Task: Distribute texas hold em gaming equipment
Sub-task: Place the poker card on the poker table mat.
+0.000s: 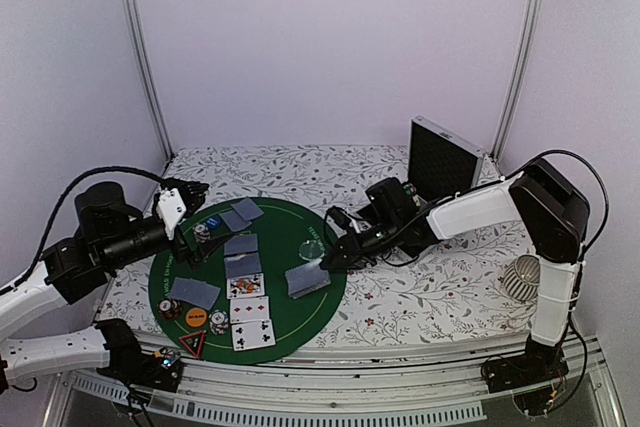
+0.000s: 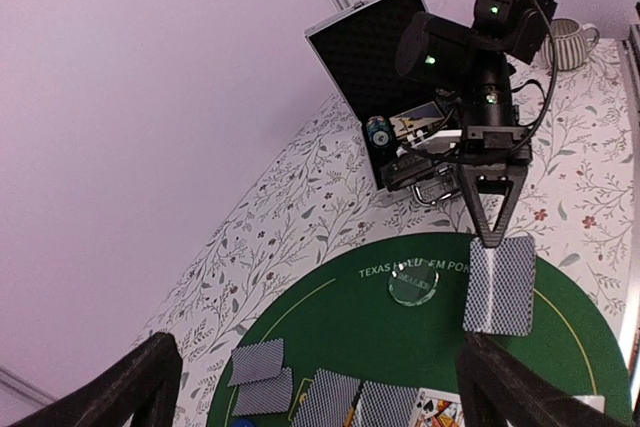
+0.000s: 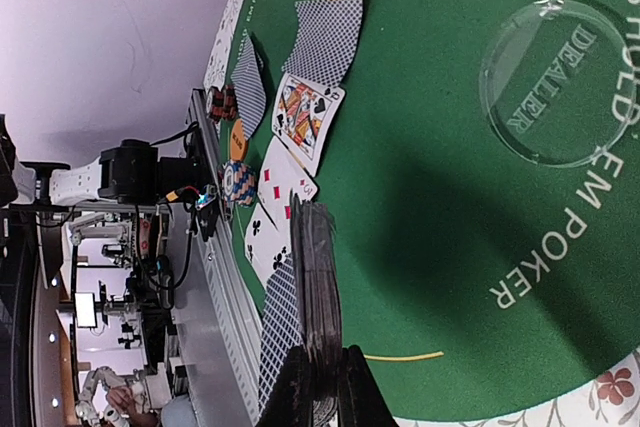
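Two arms over green mat (image 1: pixel 300 322): right claw (image 1: pixel 324 265) pinching card stack (image 1: pixel 306 281) (edge-held), left claw (image 1: pixel 196 217) wide.

Bare felt (image 1: pixel 285 222) surrounds the clear disc (image 1: pixel 311 247); the open case (image 1: pixel 440 159) stands beyond.

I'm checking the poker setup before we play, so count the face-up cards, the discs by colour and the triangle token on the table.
Face-up cards: 3
Clear disc: 1
Orange disc: 1
Blue disc: 1
Triangle token: 1
Total: 7
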`<state>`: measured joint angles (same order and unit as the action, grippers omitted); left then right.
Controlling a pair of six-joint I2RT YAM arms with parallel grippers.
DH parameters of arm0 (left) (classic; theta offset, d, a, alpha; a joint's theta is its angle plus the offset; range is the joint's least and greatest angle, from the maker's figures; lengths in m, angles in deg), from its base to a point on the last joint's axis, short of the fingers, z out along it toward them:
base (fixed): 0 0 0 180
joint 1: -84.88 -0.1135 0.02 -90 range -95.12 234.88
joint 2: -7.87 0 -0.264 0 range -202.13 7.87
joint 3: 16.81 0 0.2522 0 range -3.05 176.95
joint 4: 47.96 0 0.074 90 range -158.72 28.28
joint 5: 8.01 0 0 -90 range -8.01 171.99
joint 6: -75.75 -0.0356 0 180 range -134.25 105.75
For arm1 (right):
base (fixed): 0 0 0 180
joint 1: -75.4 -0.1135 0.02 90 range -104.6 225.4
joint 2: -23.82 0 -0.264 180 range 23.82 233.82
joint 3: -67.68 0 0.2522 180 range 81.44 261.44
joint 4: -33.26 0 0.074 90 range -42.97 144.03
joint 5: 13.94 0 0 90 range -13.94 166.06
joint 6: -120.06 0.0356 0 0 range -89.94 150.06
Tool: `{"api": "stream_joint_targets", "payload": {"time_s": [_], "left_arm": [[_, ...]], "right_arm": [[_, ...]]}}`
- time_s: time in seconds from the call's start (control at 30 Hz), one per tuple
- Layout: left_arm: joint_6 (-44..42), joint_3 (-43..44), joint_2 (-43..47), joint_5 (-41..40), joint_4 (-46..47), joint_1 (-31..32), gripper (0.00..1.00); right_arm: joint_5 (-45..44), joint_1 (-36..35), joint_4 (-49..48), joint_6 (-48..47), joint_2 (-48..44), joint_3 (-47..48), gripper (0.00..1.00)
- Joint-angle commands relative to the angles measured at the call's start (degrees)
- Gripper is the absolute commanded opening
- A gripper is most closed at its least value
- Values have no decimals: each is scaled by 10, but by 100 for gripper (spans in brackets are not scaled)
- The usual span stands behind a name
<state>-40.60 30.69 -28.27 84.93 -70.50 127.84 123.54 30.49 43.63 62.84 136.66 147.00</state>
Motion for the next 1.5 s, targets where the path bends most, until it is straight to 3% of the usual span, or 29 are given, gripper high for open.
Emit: {"api": "stream_joint_targets", "payload": {"time_s": [0.0,0.2,0.57,0.67,0.9,1.13,1.2,1.27,1.47], "left_arm": [[3,-7,0,-3,10,4,98],[3,-7,-5,-3,9,5,98],[2,-7,-5,-3,9,4,98],[1,-7,-6,-3,9,4,98],[0,-6,-7,-3,10,4,98],[1,-7,-8,-3,9,4,98],[1,-7,-9,-5,9,4,98],[1,-7,-9,-5,10,4,98],[3,-8,-12,-24,15,4,98]], "right_arm": [[-22,4,-87,56,11,-33,1],[-14,3,-129,84,28,-67,2],[-21,4,-120,81,42,-85,3],[-33,5,-105,73,35,-90,11],[-61,8,-59,48,27,-91,18],[-119,8,42,8,9,-53,43],[-138,8,73,-5,-2,-41,60],[-158,4,104,-23,-21,-23,98],[-250,-24,203,-106,-86,63,99]]}}
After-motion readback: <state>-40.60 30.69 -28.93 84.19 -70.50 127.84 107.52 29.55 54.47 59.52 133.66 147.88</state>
